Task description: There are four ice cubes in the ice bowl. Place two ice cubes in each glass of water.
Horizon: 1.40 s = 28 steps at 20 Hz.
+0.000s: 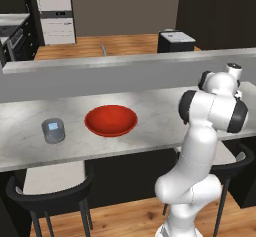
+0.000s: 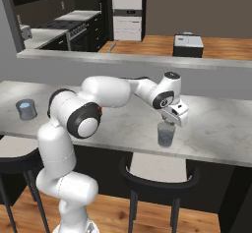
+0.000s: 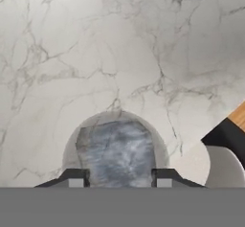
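Marble tabletop [image 2: 216,124] carries two grey water tumblers: one [image 2: 166,134] directly under the gripper [image 2: 170,122], at the near edge, and another [image 1: 53,130] at about nine o'clock from the red ice bowl [image 1: 111,120], well apart from the first. In the hand view the gripper's dark fingertips [image 3: 78,178] frame the tumbler's mouth [image 3: 116,152] and a pale blue block, seemingly an ice cube [image 3: 116,150], fills that mouth; the gripper's fingers are well apart, closed against the sides of that cube, and it appears to be held. To do this step well, the gripper should stay centred over the rim and let go low, so any cube drops into the water rather than bouncing onto the tabletop.
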Motion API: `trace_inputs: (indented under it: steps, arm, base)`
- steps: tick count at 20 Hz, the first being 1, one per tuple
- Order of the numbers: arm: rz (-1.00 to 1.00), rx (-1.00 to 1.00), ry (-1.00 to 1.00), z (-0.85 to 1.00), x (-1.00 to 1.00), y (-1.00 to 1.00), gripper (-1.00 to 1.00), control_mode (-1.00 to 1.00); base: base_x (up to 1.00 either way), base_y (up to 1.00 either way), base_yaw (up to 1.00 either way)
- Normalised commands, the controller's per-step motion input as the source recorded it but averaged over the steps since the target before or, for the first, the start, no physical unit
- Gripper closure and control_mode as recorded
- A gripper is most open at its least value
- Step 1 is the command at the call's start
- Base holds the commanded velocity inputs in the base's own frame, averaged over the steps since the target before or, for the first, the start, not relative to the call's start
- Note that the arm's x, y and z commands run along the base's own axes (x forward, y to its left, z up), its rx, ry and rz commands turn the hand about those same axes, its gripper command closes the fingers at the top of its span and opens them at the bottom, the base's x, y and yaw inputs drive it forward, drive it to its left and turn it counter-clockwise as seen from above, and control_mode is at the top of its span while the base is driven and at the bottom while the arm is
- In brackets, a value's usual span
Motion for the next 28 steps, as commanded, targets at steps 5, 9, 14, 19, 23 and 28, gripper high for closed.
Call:
trace_inputs:
  steps: [5, 9, 14, 19, 23, 28]
  arm:
    - [0.00, 0.03, 0.00, -0.17, 0.13, -0.01, 1.00, -1.00]
    - [0.00, 0.02, 0.00, -0.14, 0.14, -0.01, 1.00, -1.00]
    - [0.00, 0.02, 0.00, -0.07, 0.04, -0.08, 1.00, -1.00]
    - [0.00, 0.02, 0.00, -0.04, 0.02, -0.09, 1.00, -1.00]
    - [0.00, 0.02, 0.00, 0.00, 0.00, -0.02, 1.00, -1.00]
    - [0.00, 0.02, 0.00, 0.00, 0.00, 0.01, 1.00, -1.00]
  base:
    - [0.00, 0.00, 0.00]
    - [0.00, 0.00, 0.00]
    - [0.00, 0.00, 0.00]
    - [0.00, 0.00, 0.00]
    - [0.00, 0.00, 0.00]
    - [0.00, 0.00, 0.00]
